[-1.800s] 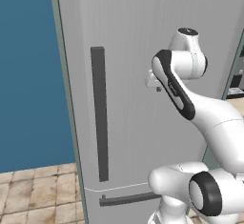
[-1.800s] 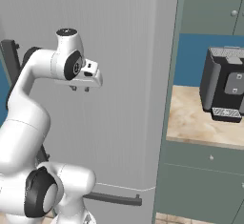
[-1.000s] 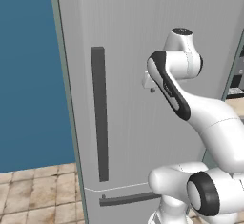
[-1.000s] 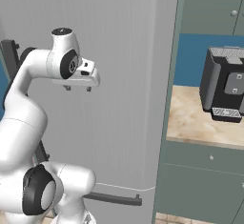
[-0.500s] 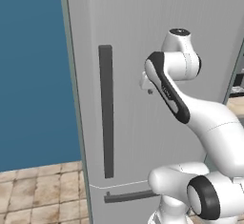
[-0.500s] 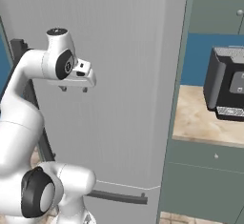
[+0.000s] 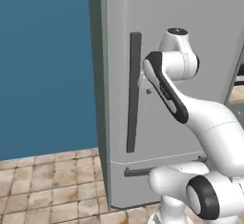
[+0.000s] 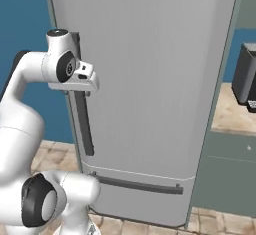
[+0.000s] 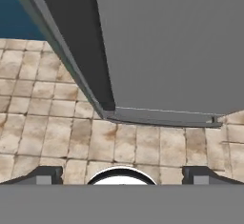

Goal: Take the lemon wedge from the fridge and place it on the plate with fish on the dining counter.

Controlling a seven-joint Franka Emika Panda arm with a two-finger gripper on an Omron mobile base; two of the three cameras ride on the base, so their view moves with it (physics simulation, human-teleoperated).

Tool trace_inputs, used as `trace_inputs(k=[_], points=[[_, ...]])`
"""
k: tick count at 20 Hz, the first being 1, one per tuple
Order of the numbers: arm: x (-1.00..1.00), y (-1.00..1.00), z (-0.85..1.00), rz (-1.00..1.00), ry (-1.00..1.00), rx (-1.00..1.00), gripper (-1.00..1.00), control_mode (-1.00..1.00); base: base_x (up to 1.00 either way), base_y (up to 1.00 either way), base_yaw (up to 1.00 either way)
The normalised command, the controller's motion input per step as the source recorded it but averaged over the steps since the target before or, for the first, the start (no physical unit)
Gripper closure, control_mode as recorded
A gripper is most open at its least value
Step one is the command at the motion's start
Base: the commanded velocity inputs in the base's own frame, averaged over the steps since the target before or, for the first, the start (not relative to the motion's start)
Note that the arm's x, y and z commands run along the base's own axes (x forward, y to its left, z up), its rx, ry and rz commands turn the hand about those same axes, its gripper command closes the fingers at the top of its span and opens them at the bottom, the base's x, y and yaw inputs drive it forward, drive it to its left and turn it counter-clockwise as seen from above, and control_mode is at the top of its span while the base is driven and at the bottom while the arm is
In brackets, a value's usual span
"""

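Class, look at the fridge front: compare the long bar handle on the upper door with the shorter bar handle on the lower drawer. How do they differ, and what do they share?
The long bar handle stands vertical; the shorter bar handle lies horizontal. The long one sits near the upper door's left edge, beside the gripper; the shorter one runs across the lower drawer, well below the gripper. Both are dark bars on the light-grey fridge, which is closed.

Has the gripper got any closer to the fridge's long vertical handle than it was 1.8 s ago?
Yes. In the left base view the gripper now sits right beside the vertical handle of the fridge; earlier a wide strip of door separated them. The base also drove.
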Motion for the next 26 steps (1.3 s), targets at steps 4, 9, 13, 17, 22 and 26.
trace_inputs(k=[4,9,13,17,22,26], points=[[0.0,0.0,0.0,0.0,0.0,0.0,-1.0,1.0,-0.44,0.66,-0.03],[0.0,0.0,0.0,0.0,0.0,0.0,-1.0,1.0,-0.48,0.53,-0.03],[0.0,0.0,0.0,0.0,0.0,0.0,-1.0,1.0,-0.56,0.13,-0.04],[0.0,0.0,0.0,0.0,0.0,0.0,-1.0,1.0,-0.41,-0.52,0.0],[0.0,0.0,0.0,0.0,0.0,0.0,-1.0,1.0,-0.09,-0.26,0.0],[0.0,0.0,0.0,0.0,0.0,0.0,-1.0,1.0,0.0,-0.44,0.0]])
